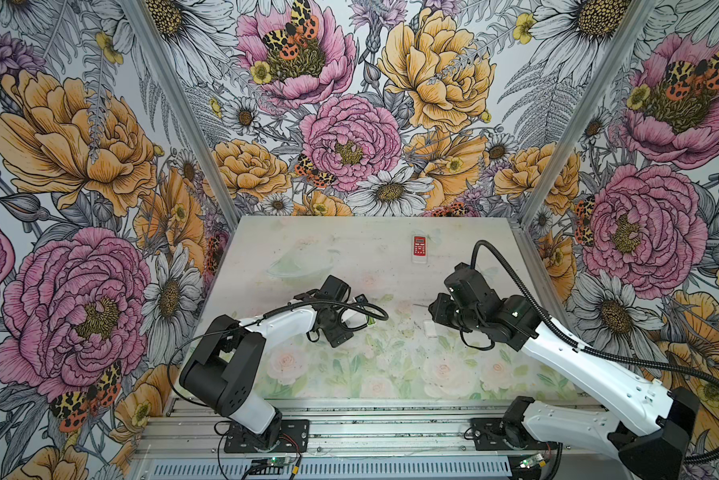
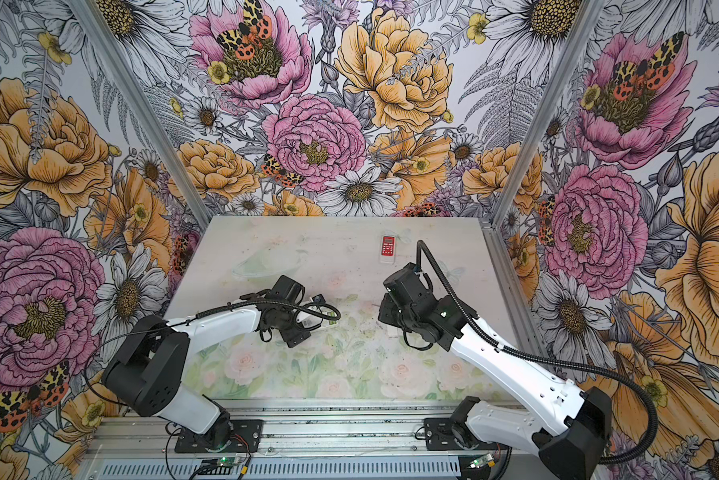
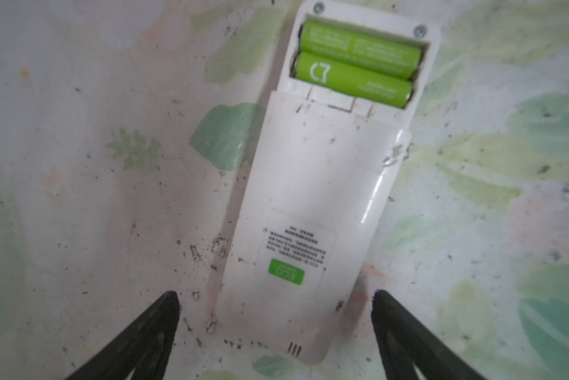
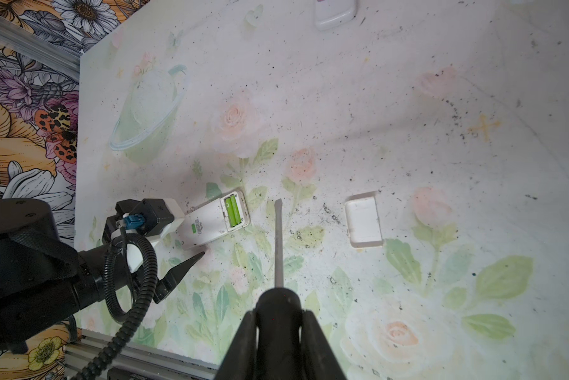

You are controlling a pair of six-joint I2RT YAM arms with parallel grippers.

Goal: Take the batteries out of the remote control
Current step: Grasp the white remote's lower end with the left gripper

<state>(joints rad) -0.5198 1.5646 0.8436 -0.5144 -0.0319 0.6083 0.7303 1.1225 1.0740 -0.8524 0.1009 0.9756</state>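
The white remote control [image 3: 309, 204] lies face down with its battery bay uncovered. Two light green batteries [image 3: 355, 62] lie side by side in the bay. My left gripper [image 3: 276, 309] is open, one black finger on each side of the remote's near end, with small gaps to it. From the right wrist view the remote [image 4: 211, 223] and batteries [image 4: 233, 210] lie to the left of the screwdriver tip. My right gripper [image 4: 279, 312] is shut on the black handle of a screwdriver [image 4: 278, 243], whose shaft points toward the remote without touching it. In both top views the left arm hides most of the remote.
The detached white battery cover [image 4: 363, 218] lies on the mat to the right of the screwdriver. A second remote with a red face [image 1: 419, 248] lies near the back of the table. Floral walls enclose three sides.
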